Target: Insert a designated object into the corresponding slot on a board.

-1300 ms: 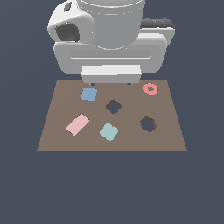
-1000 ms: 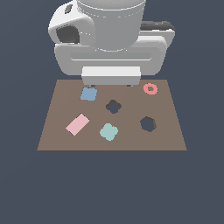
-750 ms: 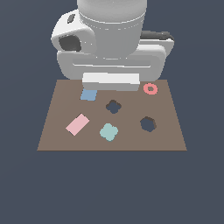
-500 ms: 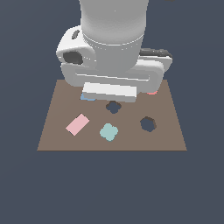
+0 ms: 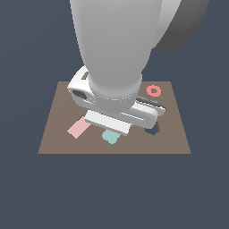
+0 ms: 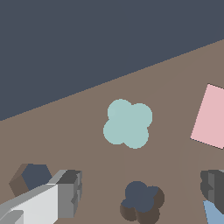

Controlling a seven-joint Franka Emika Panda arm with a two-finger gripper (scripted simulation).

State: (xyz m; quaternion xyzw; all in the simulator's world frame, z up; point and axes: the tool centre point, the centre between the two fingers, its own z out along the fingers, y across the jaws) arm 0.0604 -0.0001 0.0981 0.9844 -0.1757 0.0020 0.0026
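The pale teal clover piece (image 6: 127,124) lies flat on the brown board (image 6: 175,78), free of the gripper. In the exterior view the piece (image 5: 110,137) peeks out from under the robot hand (image 5: 117,112). The dark clover slot (image 6: 142,201) shows in the wrist view close to the piece; the arm hides it in the exterior view. My gripper (image 6: 142,189) is open and empty. One of its fingers (image 6: 66,192) is near the hexagonal hole and the other at the frame's edge. The piece lies ahead of the fingers, not between them.
A pink rectangle (image 5: 78,128) lies on the board (image 5: 53,134) toward the exterior view's left of the teal piece. A red ring (image 5: 154,90) sits at the far right corner. The hexagonal hole (image 6: 33,177) and a corner of the blue square (image 6: 214,212) show in the wrist view.
The arm has swung forward and down from the board's far edge to over its middle. It now covers the blue square and the clover slot in the exterior view.
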